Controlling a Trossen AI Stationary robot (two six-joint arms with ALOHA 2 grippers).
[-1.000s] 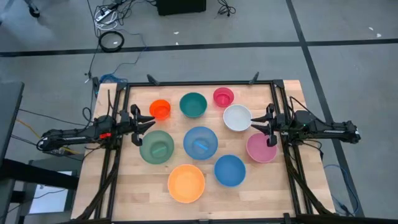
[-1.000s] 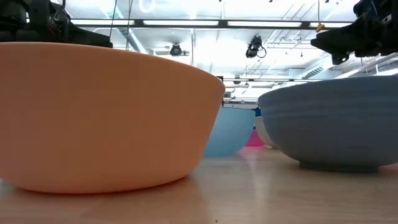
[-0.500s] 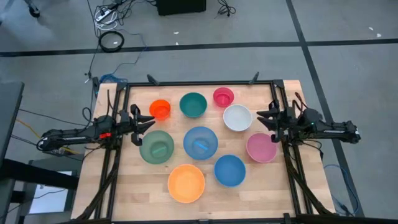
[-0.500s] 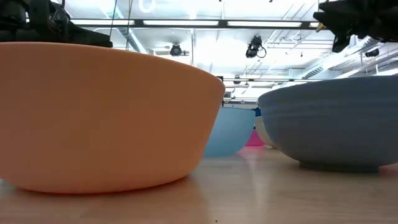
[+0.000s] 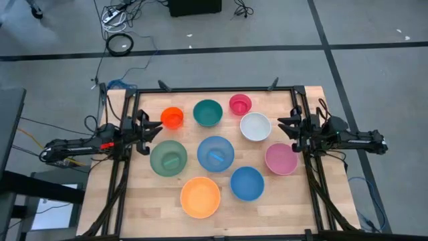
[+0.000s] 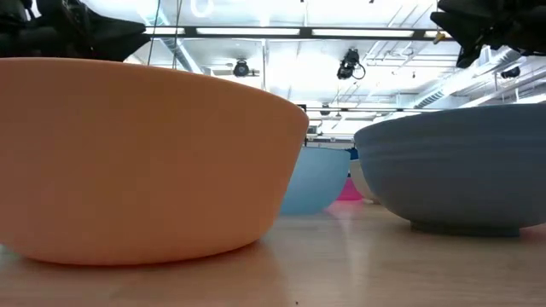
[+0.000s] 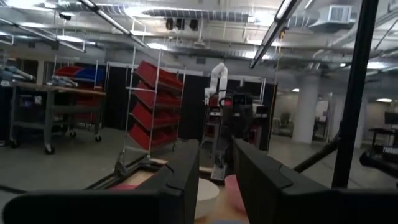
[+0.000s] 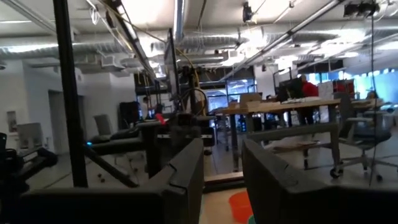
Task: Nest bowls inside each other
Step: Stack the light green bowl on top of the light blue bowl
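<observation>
Bowls all sit separate on the wooden table (image 5: 140, 201), none nested yet. Taking the light blue bowl (image 5: 215, 153) in the middle as the landmark: sage green bowl (image 5: 168, 158) just left of it, teal bowl (image 5: 208, 112) behind it, blue bowl (image 5: 247, 183) and orange bowl (image 5: 200, 197) in front, white bowl (image 5: 255, 126) and pink bowl (image 5: 281, 158) to its right. Left gripper (image 5: 152, 128) hangs left of it with fingers a narrow gap apart, holding nothing; right gripper (image 5: 283, 126) is the same, off beside the white one
</observation>
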